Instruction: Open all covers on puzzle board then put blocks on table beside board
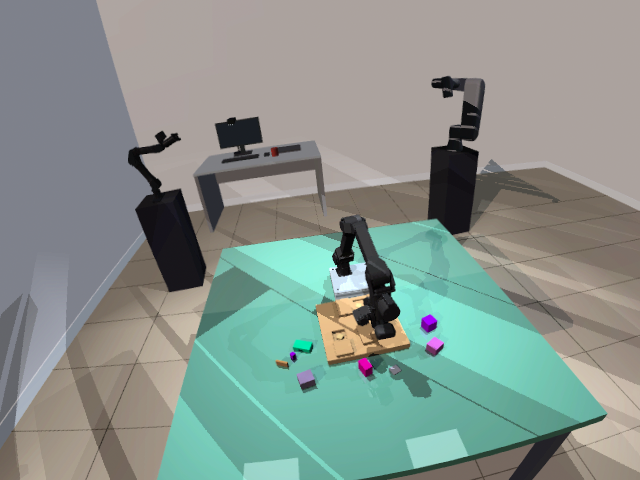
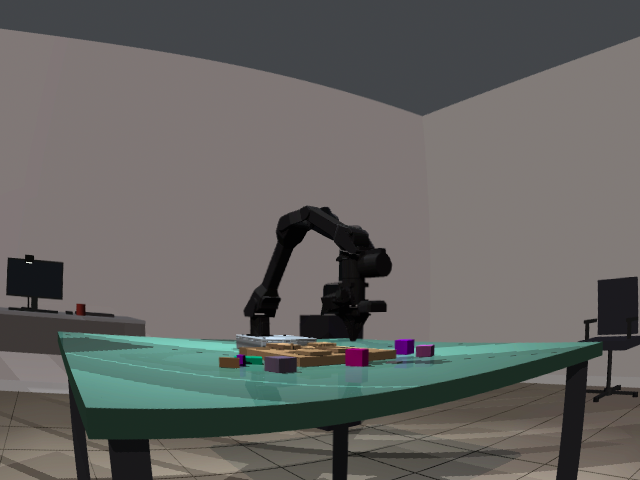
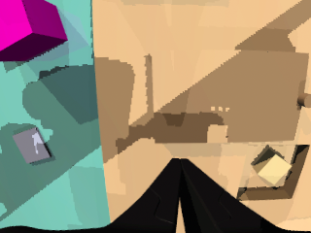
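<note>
The wooden puzzle board [image 1: 326,331] [image 2: 330,360] [image 3: 121,29] lies on the table. My gripper [image 2: 353,338] [image 3: 179,166] is shut and empty, just above the board. In the wrist view a cover [image 3: 272,83] with a knob lies beside an uncovered well. A pale yellow diamond shape [image 3: 274,169] shows in that well; I cannot tell whether it is a block. Off the board lie a magenta block [image 1: 365,367] [image 2: 356,357] [image 3: 15,29], a flat grey piece [image 1: 394,369] [image 3: 32,146], a green block [image 1: 302,346] and a grey-purple block [image 1: 306,379]. The arm hides part of the board.
A violet block [image 1: 428,323] [image 2: 404,346] and a pink block [image 1: 434,345] [image 2: 424,350] lie right of the board. A small purple block [image 1: 292,356] and an orange block [image 1: 281,363] lie left. The pale arm base plate [image 1: 347,283] is behind the board.
</note>
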You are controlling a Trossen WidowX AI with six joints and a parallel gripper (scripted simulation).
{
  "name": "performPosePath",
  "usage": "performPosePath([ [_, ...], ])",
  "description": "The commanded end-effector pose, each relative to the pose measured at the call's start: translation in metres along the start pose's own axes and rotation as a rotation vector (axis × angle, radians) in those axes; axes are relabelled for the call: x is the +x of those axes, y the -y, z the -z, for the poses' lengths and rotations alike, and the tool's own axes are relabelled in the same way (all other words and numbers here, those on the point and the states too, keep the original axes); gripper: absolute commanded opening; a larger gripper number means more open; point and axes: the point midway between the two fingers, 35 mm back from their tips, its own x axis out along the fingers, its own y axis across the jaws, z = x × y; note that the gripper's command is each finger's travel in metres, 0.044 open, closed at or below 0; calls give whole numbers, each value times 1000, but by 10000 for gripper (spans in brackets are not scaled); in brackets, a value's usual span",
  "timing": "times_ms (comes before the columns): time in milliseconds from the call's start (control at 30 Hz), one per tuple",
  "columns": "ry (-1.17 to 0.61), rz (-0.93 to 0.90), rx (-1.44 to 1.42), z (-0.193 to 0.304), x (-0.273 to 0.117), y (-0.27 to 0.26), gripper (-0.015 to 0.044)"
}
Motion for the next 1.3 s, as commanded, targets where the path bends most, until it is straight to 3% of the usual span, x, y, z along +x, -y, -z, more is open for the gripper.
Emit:
performPosePath([
  [0, 0, -1, -7, 0, -6, -1, 0],
  [500, 0, 0, -22, -1, -20, 3, 0],
  [1267, 0, 6, -773, -15, -42, 121, 0],
])
